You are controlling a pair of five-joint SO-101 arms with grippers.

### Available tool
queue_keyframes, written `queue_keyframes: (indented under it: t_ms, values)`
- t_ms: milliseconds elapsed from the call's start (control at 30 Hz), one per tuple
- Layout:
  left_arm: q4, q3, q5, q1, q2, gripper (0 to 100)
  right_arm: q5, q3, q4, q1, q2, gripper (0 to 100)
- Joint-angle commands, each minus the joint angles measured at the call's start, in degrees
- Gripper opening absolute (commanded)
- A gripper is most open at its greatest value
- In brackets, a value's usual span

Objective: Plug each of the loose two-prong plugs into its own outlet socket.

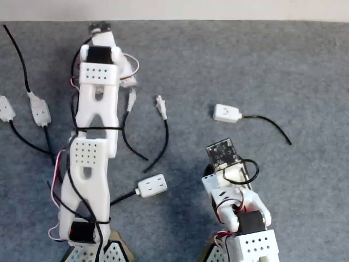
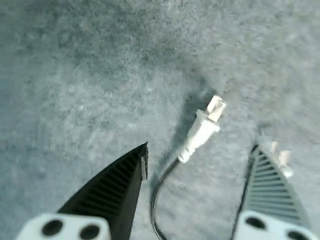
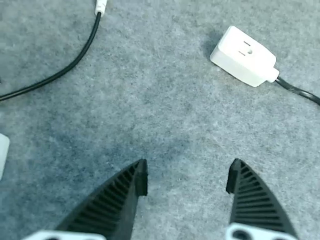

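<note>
While the grey mat carries every part, the left gripper and right gripper both stand with fingers spread (holding nothing); one outlet socket lies ahead of the right gripper, well apart; a two-prong plug lies flat between the left fingers, touching neither.

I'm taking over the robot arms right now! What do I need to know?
Left gripper: open and empty. One loose plug lies on the grey mat between its fingers.
Right gripper: open and empty, over bare mat, with a white socket ahead of it.
Second plug: lying near the first. Another socket sits between the two arms.
Done: one plug is already in a socket, at the left of the mat.
Left to do: grab each loose plug and push it into its own socket.
</note>
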Motion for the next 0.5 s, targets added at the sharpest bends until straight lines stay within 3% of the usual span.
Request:
queue_keyframes:
  t_ms: [0, 100, 267, 467]
  values:
    - [0.53, 6.81, 11.08, -3.91, -11.21, 31, 0.44, 1.27, -1.27, -0.4, -0.22, 25.3]
    - [0.53, 18.86, 16.44, -8.31, -18.42, 29, 0.44, -2.51, -1.19, -0.4, -0.04, 25.3]
    - [0.35, 39.69, 10.99, -13.41, -29.41, 32, -0.53, -9.36, -1.01, -0.75, 1.27, 25.3]
    - [-2.73, 59.21, 6.51, -17.19, -42.33, 35, -3.69, -30.11, -0.92, -2.51, 26.42, 25.3]
